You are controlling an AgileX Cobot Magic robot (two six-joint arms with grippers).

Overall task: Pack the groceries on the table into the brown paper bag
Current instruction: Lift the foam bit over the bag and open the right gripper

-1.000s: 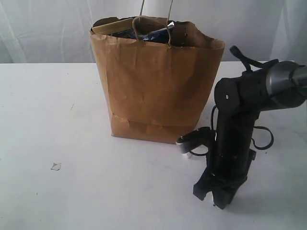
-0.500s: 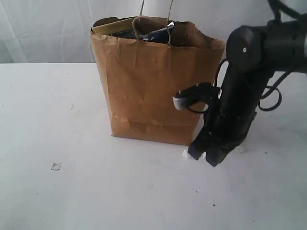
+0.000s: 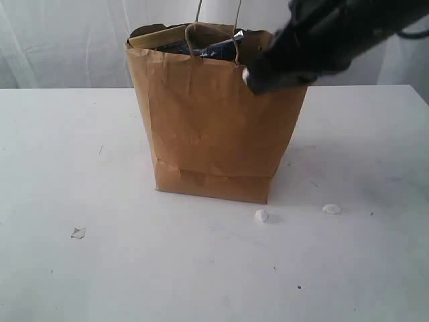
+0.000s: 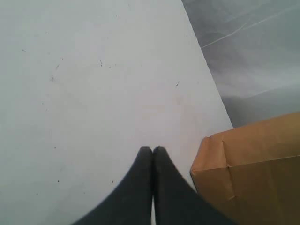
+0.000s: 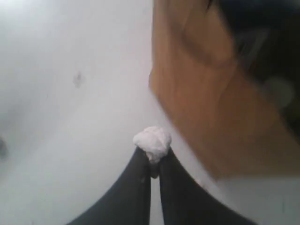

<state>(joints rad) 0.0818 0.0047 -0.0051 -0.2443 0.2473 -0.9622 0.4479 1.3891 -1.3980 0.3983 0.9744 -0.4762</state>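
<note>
In the exterior view the right arm is a dark smear across the upper right, cut by the top and right edges; its gripper cannot be made out there. The brown paper bag hides nearly all its contents; only a tan, flat-edged item and a sliver of a dark-blue packet show at the rim, and one handle runs past the top edge. Two white bits on the table, lower right, are too small to identify. The left wrist view cuts off most of the bag and all but the tips of the left gripper. The right wrist view is blurred: the white lump pinched in the right gripper is unidentifiable.
</note>
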